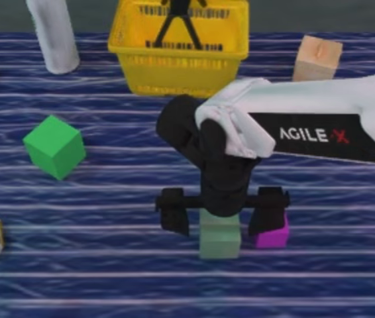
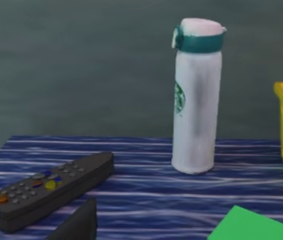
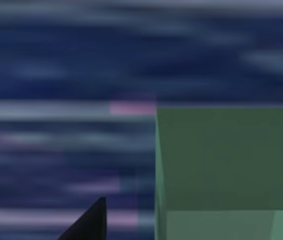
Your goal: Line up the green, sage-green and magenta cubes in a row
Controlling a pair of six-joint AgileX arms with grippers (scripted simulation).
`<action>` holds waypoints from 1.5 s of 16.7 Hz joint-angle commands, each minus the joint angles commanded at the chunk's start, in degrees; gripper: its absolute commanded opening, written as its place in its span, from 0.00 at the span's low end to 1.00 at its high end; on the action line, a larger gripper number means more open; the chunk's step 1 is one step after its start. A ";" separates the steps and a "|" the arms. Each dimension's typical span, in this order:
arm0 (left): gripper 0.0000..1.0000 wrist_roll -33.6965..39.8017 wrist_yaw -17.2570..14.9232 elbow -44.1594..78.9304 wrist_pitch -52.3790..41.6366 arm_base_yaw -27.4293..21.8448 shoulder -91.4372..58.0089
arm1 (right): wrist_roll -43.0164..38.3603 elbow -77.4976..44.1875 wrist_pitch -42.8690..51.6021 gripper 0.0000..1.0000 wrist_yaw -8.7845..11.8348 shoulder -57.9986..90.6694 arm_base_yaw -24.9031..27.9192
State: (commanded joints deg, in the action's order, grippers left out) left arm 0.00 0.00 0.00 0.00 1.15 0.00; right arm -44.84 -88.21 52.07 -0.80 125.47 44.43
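Bright green matte cube [image 1: 54,146] centre-left on bench, well apart from others. Right end effector [image 1: 222,211] lower centre, fingers spread wide, straddling pale sage-green matte cube [image 1: 220,234] directly beneath; small magenta cube [image 1: 271,233] just right.

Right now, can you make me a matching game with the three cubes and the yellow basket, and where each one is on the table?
Things:
1. green cube
2. sage-green cube
3. magenta cube
4. yellow basket

Places:
A. at the back of the table, in the middle
B. directly under the right gripper, between its spread fingers
C. alone on the table's left side
D. on the right of the pale cube, beside the gripper's finger

Pairs: 1-C, 2-B, 3-D, 4-A
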 joint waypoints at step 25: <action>1.00 -3.94 -0.13 15.98 -10.29 -1.32 -16.50 | 7.65 2.90 5.51 1.00 -4.64 -20.60 -5.98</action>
State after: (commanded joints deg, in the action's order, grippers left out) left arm -3.93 -0.13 15.97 -10.29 -0.18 -16.50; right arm -37.19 -85.30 57.58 -5.44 104.86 38.45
